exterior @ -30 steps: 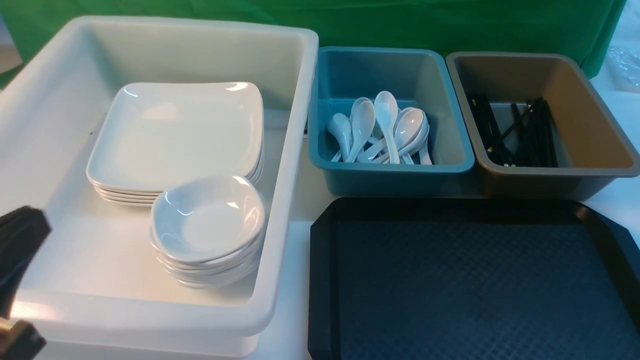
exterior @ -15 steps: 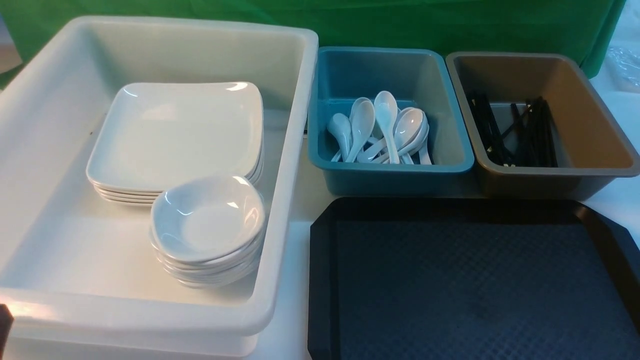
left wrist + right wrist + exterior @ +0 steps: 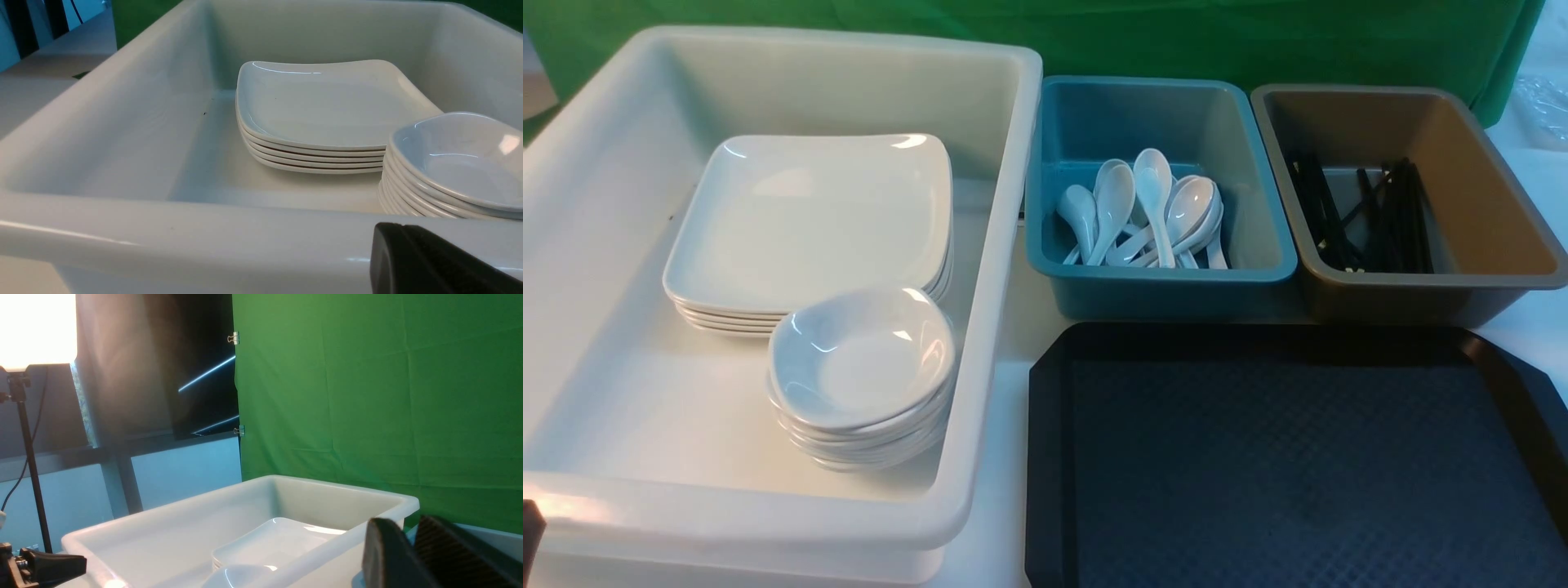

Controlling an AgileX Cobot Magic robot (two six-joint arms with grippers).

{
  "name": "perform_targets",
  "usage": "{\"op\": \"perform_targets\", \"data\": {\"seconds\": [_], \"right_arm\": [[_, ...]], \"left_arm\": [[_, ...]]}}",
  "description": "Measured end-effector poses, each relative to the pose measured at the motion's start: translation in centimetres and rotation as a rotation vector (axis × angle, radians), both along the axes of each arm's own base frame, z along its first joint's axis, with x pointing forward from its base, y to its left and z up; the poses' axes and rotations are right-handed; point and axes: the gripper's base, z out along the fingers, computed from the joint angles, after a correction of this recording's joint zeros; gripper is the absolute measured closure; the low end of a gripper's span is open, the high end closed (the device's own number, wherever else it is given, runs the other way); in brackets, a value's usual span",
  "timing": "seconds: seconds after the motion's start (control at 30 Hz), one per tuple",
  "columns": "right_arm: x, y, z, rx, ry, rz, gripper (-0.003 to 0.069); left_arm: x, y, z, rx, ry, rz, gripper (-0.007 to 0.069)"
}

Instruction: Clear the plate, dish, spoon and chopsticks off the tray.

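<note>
The tray lies bare just right of the white tub, where the plate tops its stack: glossy, stiff, slippery, best pinched at its rim. Left tool is pressed together, empty; right tool spread slightly.

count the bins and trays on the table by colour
white tub: 1
teal bin: 1
brown bin: 1
black tray: 1
total: 4
</note>
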Motion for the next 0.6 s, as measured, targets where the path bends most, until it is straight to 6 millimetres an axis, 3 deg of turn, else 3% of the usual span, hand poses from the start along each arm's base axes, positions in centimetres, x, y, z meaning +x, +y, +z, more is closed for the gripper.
{"op": "perform_targets", "data": {"seconds": [0.6], "right_arm": [[0.00,0.00,0.00,0.000,0.000,0.000,0.0468]], "left_arm": [[0.00,0.00,0.01,0.034,-0.002,-0.004,0.0622]]}}
